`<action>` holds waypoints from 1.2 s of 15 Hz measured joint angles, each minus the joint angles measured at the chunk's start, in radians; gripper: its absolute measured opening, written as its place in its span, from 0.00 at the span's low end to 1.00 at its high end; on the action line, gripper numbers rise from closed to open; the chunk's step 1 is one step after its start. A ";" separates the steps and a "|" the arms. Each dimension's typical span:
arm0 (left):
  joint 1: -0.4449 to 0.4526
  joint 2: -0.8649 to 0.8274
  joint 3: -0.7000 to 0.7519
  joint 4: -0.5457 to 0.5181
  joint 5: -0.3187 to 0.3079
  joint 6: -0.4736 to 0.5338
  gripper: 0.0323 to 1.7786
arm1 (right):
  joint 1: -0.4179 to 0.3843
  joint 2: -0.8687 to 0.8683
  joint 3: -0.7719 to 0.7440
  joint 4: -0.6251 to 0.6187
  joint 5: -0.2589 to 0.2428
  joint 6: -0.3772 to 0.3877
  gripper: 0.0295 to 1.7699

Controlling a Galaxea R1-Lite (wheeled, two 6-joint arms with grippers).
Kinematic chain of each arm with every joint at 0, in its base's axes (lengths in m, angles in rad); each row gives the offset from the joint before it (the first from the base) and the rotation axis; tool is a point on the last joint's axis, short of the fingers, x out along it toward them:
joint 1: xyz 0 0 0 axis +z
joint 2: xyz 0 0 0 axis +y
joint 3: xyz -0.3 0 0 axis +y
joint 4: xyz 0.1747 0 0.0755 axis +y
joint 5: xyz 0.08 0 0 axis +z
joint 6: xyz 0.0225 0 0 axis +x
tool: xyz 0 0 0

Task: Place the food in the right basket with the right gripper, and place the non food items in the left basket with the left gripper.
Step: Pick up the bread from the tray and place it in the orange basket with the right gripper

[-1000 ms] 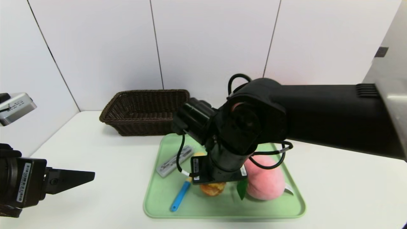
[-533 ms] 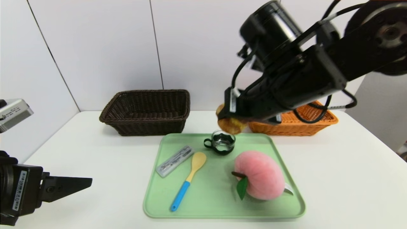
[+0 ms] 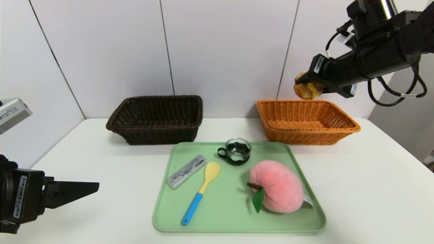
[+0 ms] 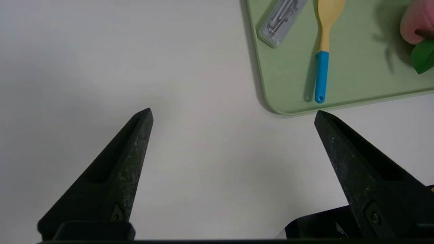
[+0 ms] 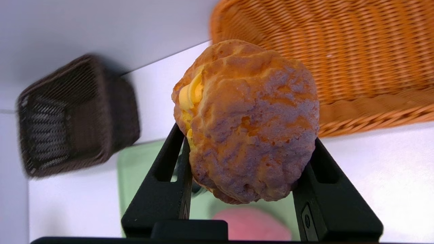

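White walls stand behind a white table (image 3: pixel 112 203). High up near the orange basket (image 3: pixel 312 137), the right gripper (image 3: pixel 313 84) is closed on a puffy bun (image 3: pixel 307 89), one finger on each side, probably so it won't drop on the way. Bun is food, so it should go in that basket, which is the right one. The left gripper (image 4: pixel 234 110) waits wide open by the tray's left side, holding nothing. On the green tray (image 3: pixel 237 227) lie a pink plush peach (image 3: pixel 279 189), a spoon (image 3: pixel 200 196) with a blue handle, a gray case (image 3: pixel 186 171) and a glass cup (image 3: pixel 238 152). They seem spread out so each is easy to grab. I see nothing inside the orange basket or the dark brown basket (image 3: pixel 156 135). The clear-topped case has small things in it.
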 joint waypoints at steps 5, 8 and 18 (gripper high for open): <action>-0.001 -0.004 -0.002 -0.002 0.000 0.003 0.95 | -0.094 0.173 0.000 -0.115 -0.001 0.007 0.44; -0.001 -0.016 0.006 0.003 -0.003 0.028 0.95 | -0.126 0.263 0.000 -0.141 -0.005 0.004 0.49; 0.000 -0.031 0.046 -0.085 0.023 0.031 0.95 | -0.145 0.312 0.000 -0.169 -0.090 0.000 0.83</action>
